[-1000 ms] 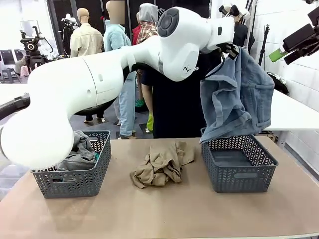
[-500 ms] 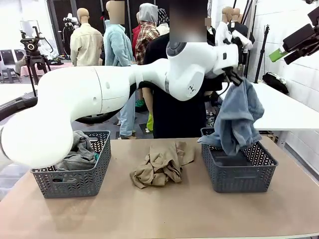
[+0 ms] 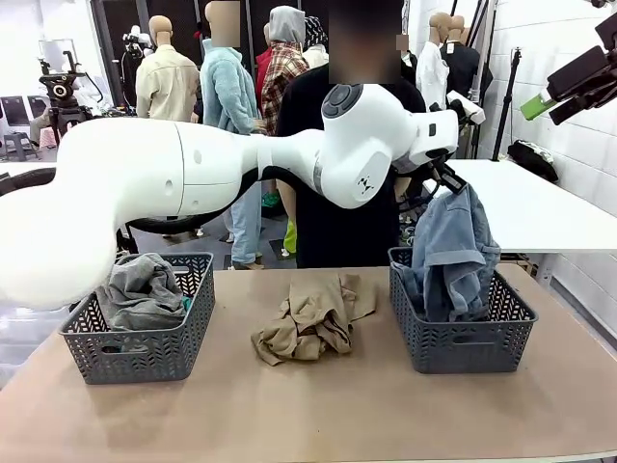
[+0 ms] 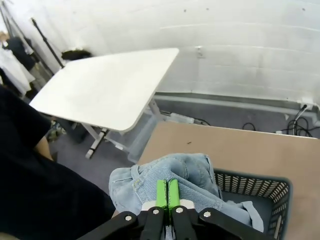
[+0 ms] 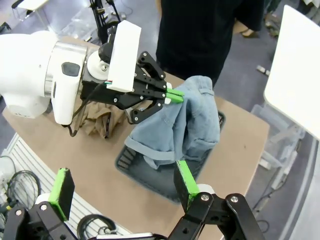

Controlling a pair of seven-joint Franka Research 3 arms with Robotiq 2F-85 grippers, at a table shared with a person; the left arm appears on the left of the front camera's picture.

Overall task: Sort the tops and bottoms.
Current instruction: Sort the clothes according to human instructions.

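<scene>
So, the left gripper (image 3: 451,181) is clamped on a fold of the light blue denim shorts (image 3: 451,253), with the green pads (image 4: 167,192) pressed together on the cloth. It sits just above the dark grey plastic mesh basket on the right (image 3: 463,340). The shorts hang down from the pinch, and their lower half is bunched inside that basket.

The matching mesh basket on the left (image 3: 135,355) holds the rumpled heather grey garment (image 3: 140,289), with a sliver of teal green cloth (image 3: 186,304) peeking out beside it. The crumpled tan khaki garment (image 3: 313,323) lies on the brown table (image 3: 289,415) between the two baskets, touching neither.

The right gripper (image 5: 122,185) hangs high over the scene, fingers spread wide with nothing between them. A person in a black T-shirt (image 3: 337,222) stands at the far side.
</scene>
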